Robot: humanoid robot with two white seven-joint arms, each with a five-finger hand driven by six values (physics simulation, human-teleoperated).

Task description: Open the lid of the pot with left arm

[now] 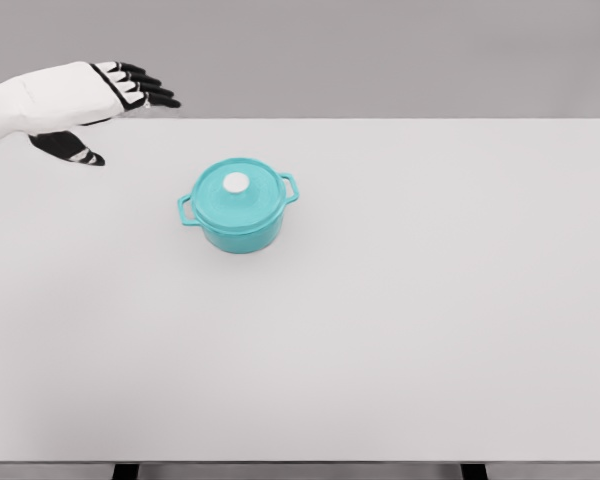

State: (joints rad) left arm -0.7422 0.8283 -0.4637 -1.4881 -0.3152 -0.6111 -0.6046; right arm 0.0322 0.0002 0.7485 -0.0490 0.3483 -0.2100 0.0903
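Observation:
A small turquoise pot (239, 220) with two side handles stands on the white table, left of the middle. Its turquoise lid (238, 197) sits closed on top, with a white round knob (237, 183) at its centre. My left hand (130, 100) hovers at the upper left, well to the left of and beyond the pot, apart from it. Its black fingers (152, 90) stretch out flat toward the right and the thumb (78, 152) hangs below; it holds nothing. The right arm does not show.
The white table (400, 320) fills most of the view, its far edge near the top and its front edge at the bottom. A grey wall lies behind.

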